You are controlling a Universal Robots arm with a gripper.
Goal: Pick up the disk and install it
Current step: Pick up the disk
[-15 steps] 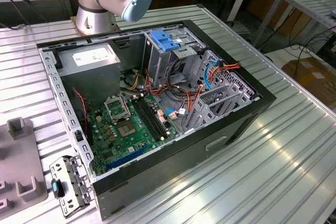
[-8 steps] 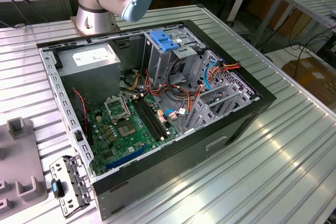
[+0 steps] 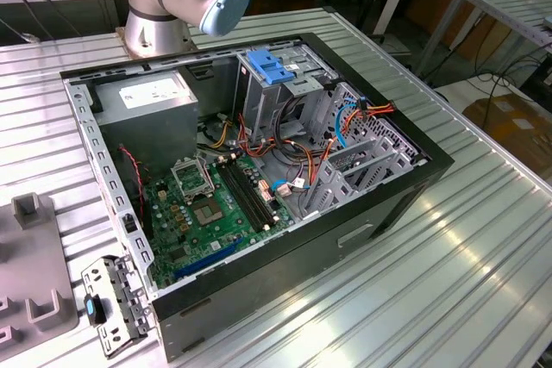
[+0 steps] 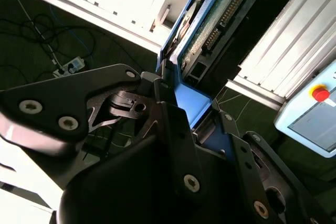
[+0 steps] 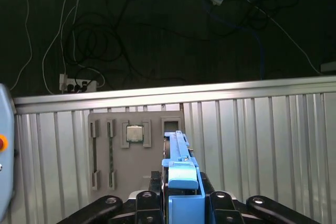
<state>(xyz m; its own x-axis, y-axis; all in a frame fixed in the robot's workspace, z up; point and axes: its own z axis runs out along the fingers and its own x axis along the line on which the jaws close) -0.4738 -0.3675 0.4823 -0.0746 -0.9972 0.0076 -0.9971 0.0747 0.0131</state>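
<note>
**Disk clamped in my claw, over the table**

My claw is closed on the disk, with fingers pinching its blue carrier from both sides. In the first wrist view the disk stands edge-on above the ribbed metal table, and the grey fixture plate with a chip lies beyond it. In the exterior view, from its left: loose bracket panel, open computer case, power supply, motherboard, blue latch.
</note>
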